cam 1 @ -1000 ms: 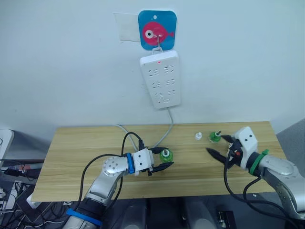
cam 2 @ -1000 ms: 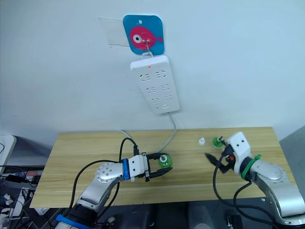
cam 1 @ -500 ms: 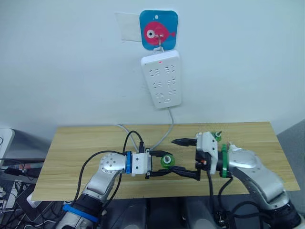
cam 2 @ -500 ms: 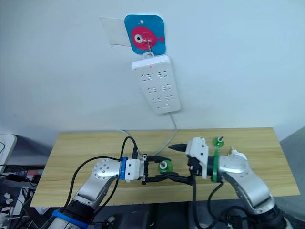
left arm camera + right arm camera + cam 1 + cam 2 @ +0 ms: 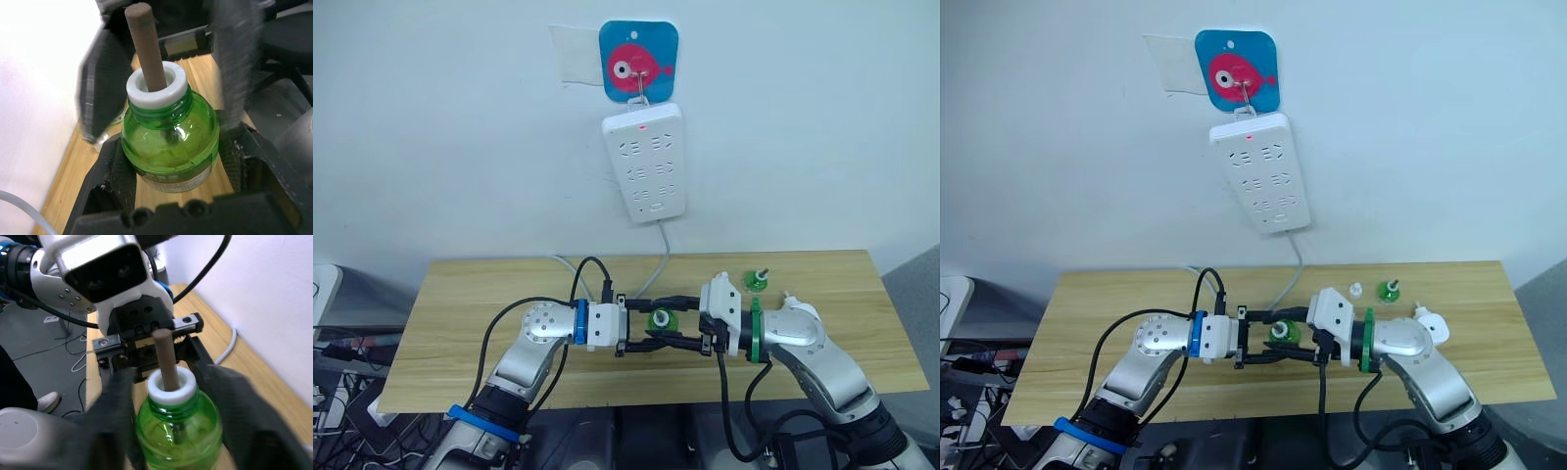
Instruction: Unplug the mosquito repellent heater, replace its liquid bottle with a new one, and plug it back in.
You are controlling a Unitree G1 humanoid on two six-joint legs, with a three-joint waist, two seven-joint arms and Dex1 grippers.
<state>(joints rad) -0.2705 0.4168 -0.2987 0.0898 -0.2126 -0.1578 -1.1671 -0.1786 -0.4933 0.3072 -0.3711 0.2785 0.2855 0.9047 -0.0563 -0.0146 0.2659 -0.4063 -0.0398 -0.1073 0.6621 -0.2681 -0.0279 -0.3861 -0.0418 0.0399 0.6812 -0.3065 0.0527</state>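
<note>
Legible text: none found.
Bottle label (image 5: 172, 182): print too small to read.
Wall sign (image 5: 638, 61): fish picture, no lettering.

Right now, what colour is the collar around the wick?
White, on the green translucent bottle; clearest in the left wrist view.

I see a white power strip (image 5: 644, 164) hanging on the wall, a red light lit near its top; above it a blue square fish picture (image 5: 638, 61) on what looks like a hook; its grey cord (image 5: 658, 258) drops onto the wooden table (image 5: 470, 304).
</note>
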